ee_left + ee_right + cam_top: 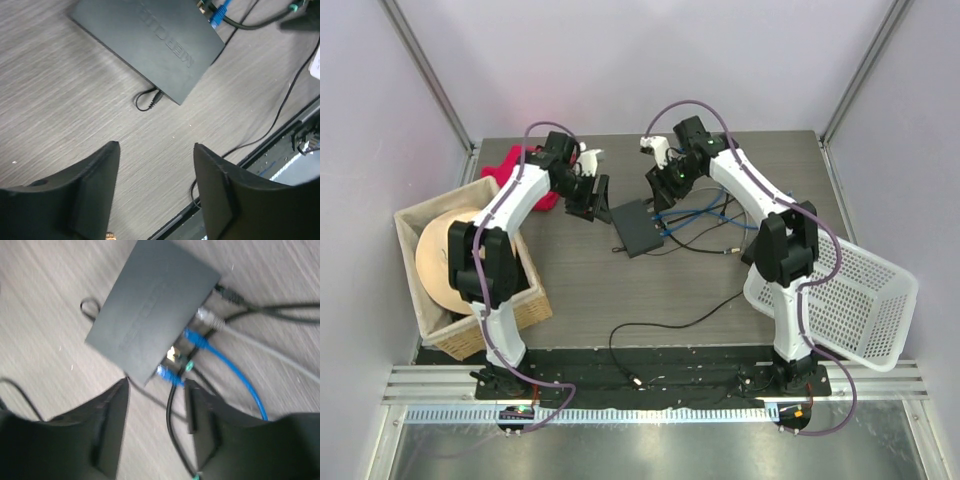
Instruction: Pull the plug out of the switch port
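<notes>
The switch (638,228) lies flat in the middle of the surface (580,290), its socket edge turned toward the right arm. The right tool (156,430) hangs just above that edge, released and holding nothing. The left tool (156,192) hovers near the opposite side, also released and empty, not touching the box.

The likely trouble is the crowding. An upper blue plug (195,337), a lower blue plug (167,372) and a grey plug (209,320) sit close together, so the fingers may close on the wrong one or on two at once. The box looks light and nothing pins it, so a pull could drag it along instead of freeing the plug, more so if the clip is not pressed. Loose cables (705,212) cross beside the sockets and could snag.

A wicker basket (532,290), a red cloth (515,165) and a white basket (865,290) stand well apart
</notes>
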You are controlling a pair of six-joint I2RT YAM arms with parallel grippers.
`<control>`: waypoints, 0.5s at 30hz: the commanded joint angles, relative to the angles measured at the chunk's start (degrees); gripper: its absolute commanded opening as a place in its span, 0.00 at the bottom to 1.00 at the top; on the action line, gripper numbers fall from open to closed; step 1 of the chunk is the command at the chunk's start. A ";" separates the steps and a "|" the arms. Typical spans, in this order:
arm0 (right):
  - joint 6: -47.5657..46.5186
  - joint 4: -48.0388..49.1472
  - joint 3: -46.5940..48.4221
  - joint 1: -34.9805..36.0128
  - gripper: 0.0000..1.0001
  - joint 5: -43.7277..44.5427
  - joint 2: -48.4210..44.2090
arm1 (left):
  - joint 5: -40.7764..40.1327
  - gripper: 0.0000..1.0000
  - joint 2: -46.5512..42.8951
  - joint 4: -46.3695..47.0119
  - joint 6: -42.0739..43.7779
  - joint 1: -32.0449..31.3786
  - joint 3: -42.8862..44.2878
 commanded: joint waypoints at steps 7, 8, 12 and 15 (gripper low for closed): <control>10.97 17.75 -0.39 2.10 0.23 -4.55 5.27 | 7.02 0.71 -6.12 8.61 2.17 1.25 -10.03; 10.53 17.75 -0.48 2.62 0.22 -4.64 5.71 | 7.02 0.71 -8.57 12.90 3.13 1.34 -13.80; 10.61 17.66 -0.91 3.24 0.14 -4.99 7.99 | 7.46 0.72 -10.18 15.49 5.94 1.34 -17.43; 11.31 17.57 -2.32 3.51 0.07 -4.02 9.31 | 7.99 0.76 -10.35 16.80 8.05 1.34 -19.63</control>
